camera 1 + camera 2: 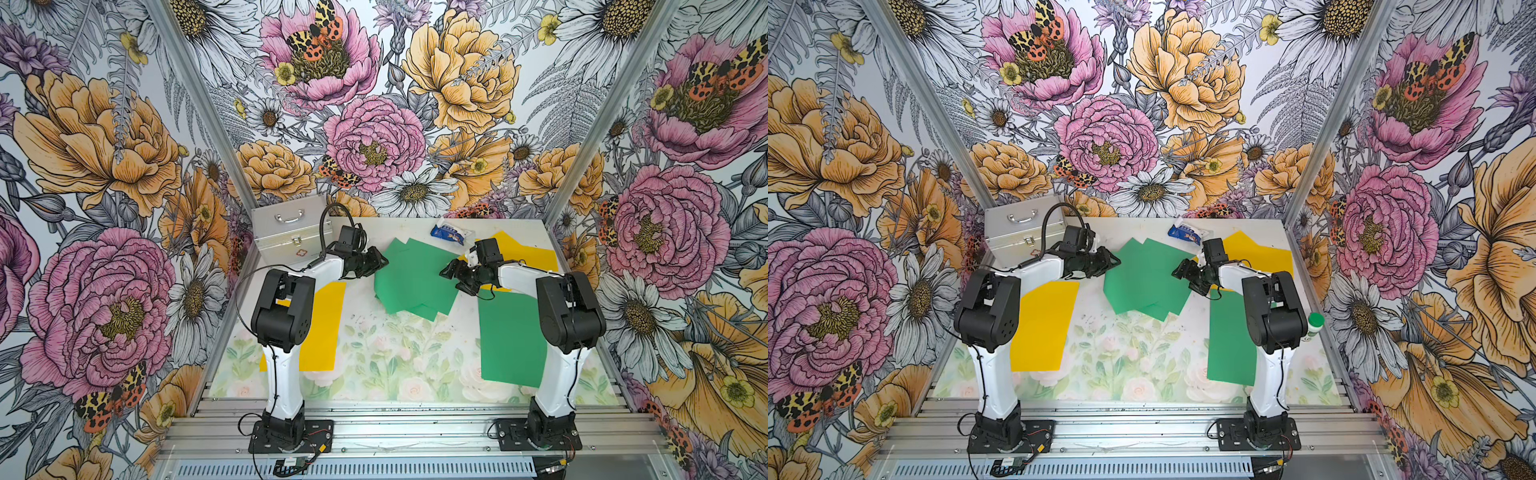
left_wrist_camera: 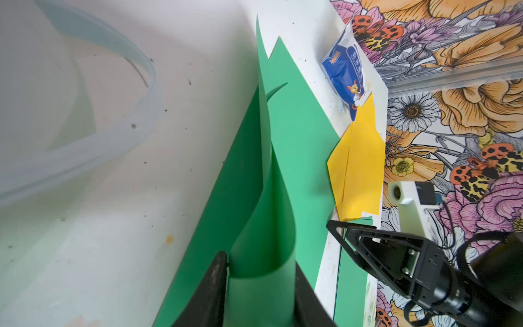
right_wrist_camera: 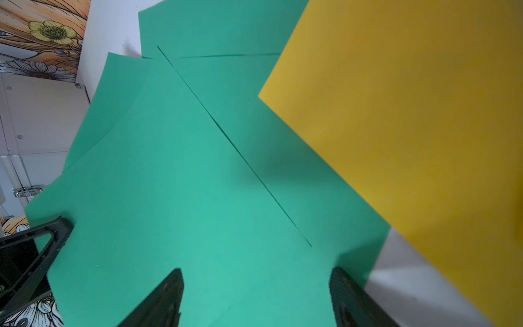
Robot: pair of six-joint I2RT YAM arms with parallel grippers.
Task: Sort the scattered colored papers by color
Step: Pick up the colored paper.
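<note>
Several green papers [image 1: 415, 278] lie fanned in an overlapping pile at mid-table. My left gripper [image 1: 384, 262] is at the pile's left edge. In the left wrist view it [image 2: 260, 263] is part open around one green sheet [image 2: 263, 232], which is buckled into a curl between the fingers. My right gripper [image 1: 453, 279] hovers open over the pile's right edge, and in its wrist view it [image 3: 256, 271] has flat green paper [image 3: 184, 184] beneath it. A single green sheet [image 1: 511, 340] lies at front right. One yellow sheet [image 1: 320, 328] lies at front left, and more yellow paper [image 1: 528, 253] lies at back right.
A silver metal case [image 1: 291, 232] stands at the back left, close behind my left arm. A blue-and-white packet [image 1: 451, 233] lies at the back beside the yellow paper. A green-capped bottle [image 1: 1315, 326] stands by the right wall. Flowered walls close in three sides.
</note>
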